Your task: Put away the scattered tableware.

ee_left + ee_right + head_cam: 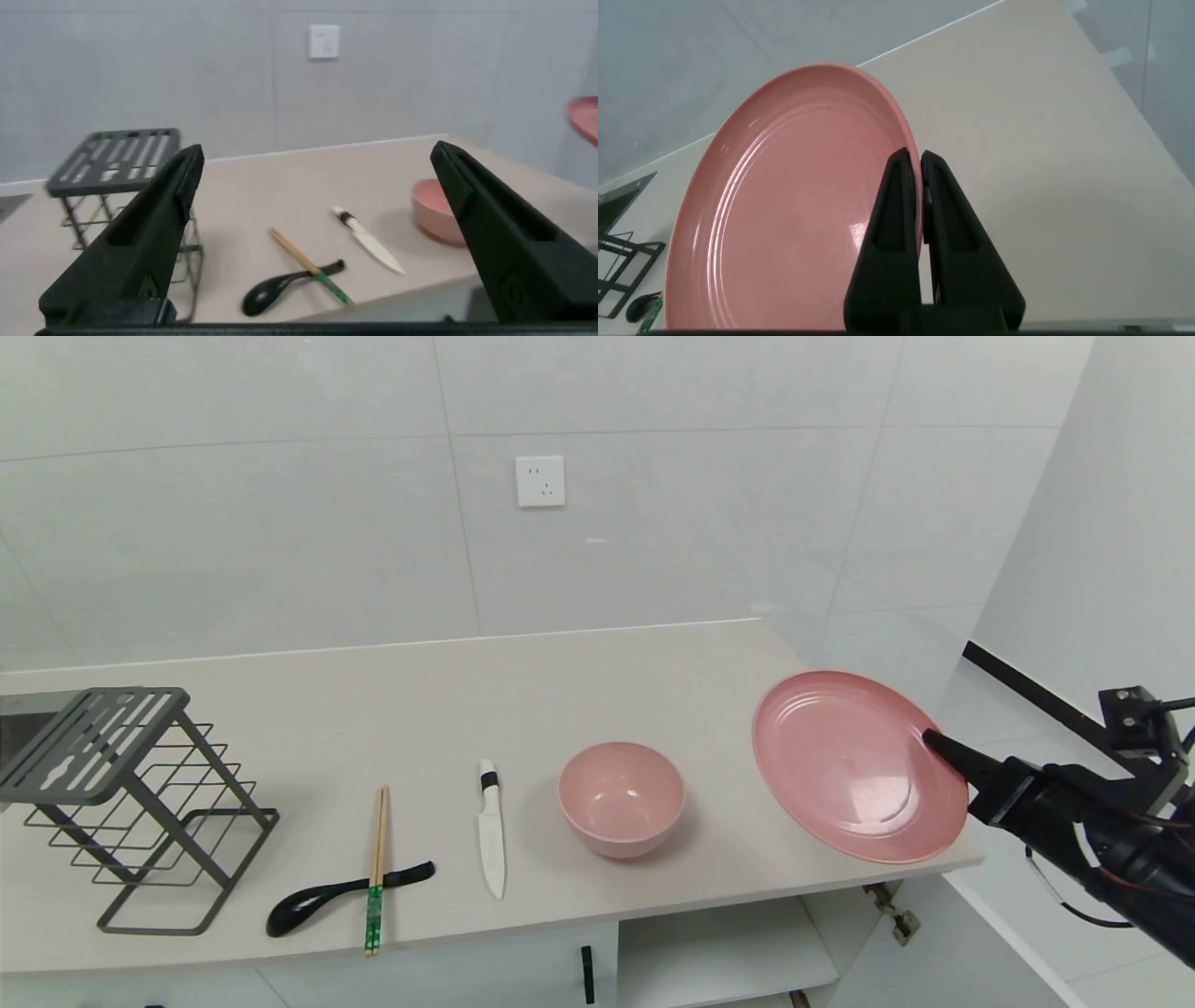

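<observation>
Progress is slight. Head view: bowl (621, 795), knife (491, 835), chopsticks (376, 868) and spoon (317, 896) lie on the worktop (420, 709), none yet in the rack (121, 784); the right hand (934, 739) holds the pink plate (854, 765) at the worktop's right end. Left wrist view: left hand (316, 163) spread wide, holding nothing. Right wrist view: fingers clenched on the plate's rim.

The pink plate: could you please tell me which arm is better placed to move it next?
Right. The right gripper is shut on the pink plate at its rim, so it can carry it straight away. The left gripper is open and empty, apparently nearer the rack than the plate.
</observation>
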`<state>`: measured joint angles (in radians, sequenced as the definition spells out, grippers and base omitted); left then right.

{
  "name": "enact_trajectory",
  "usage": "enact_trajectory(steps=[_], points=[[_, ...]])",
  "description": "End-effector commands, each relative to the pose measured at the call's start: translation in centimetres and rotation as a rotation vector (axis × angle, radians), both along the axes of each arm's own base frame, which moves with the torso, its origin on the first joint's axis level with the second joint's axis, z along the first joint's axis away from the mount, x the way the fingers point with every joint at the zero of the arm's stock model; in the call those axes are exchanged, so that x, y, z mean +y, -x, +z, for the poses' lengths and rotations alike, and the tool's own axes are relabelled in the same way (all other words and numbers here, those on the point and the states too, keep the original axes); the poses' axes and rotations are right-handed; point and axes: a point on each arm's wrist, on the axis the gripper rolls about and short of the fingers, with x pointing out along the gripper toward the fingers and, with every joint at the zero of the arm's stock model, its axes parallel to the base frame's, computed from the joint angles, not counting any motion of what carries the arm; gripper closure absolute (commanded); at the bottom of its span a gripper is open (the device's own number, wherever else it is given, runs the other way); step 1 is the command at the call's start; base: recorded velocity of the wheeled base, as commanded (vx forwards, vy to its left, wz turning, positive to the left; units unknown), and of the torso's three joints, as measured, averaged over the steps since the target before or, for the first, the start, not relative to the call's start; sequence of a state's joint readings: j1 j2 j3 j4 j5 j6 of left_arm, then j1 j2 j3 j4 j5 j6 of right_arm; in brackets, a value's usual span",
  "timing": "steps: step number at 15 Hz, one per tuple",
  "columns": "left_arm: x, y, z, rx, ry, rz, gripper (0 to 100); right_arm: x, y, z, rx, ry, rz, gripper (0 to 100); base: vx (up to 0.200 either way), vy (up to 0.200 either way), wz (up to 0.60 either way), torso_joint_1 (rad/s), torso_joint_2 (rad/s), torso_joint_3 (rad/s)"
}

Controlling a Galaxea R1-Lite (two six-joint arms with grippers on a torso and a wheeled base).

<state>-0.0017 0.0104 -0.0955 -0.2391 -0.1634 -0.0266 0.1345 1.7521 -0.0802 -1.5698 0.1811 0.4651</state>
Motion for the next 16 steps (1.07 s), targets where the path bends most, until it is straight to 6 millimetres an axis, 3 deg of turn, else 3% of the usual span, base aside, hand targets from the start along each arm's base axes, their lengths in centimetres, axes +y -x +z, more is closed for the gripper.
enact_trajectory(steps=[1, 3, 6, 7, 8, 10, 14, 16], points=[[-0.1, 0.1, 2.4, 0.071, 0.03, -0.088, 0, 0.0, 0.0, 0.1, -0.004, 0.001, -0.001, 100, 0.0, 0.0, 0.0, 0.0, 0.0, 0.0], [-0.2, -0.5, 3.0, 0.179, 0.035, -0.197, 0, -0.1, 0.2, 0.5, -0.023, 0.0, -0.001, 100, 0.0, 0.0, 0.0, 0.0, 0.0, 0.0], [-0.7, -4.9, 4.6, 0.424, -0.01, -0.353, 0, -0.2, 0.7, 1.3, -0.063, -0.005, -0.001, 100, 0.0, 0.0, 0.0, 0.0, 0.0, 0.0], [-0.8, -5.8, 4.9, 0.453, -0.007, -0.373, 0, -0.2, 0.7, 1.4, -0.067, -0.006, -0.001, 100, 0.0, 0.0, 0.0, 0.0, 0.0, 0.0], [-0.9, -8.0, 5.3, 0.491, 0.0, -0.384, 0, -0.2, 0.8, 1.5, -0.07, -0.006, -0.001, 100, 0.0, 0.0, 0.0, 0.0, 0.0, 0.0], [-1.0, -9.8, 5.4, 0.522, 0.003, -0.387, 0, -0.2, 0.8, 1.5, -0.07, -0.006, -0.001, 100, 0.0, 0.0, 0.0, 0.0, 0.0, 0.0], [-2.9, -14.6, 3.2, 0.805, 0.003, -0.522, 0, -0.2, 0.9, 1.6, -0.087, 0.016, 0.001, 100, 0.0, 0.0, 0.0, 0.0, 0.0, 0.0], [-3.7, -17.0, 2.5, 0.829, -0.005, -0.538, 0, -0.2, 0.9, 1.6, -0.086, 0.016, 0.001, 100, 0.0, 0.0, 0.0, 0.0, 0.0, 0.0]])
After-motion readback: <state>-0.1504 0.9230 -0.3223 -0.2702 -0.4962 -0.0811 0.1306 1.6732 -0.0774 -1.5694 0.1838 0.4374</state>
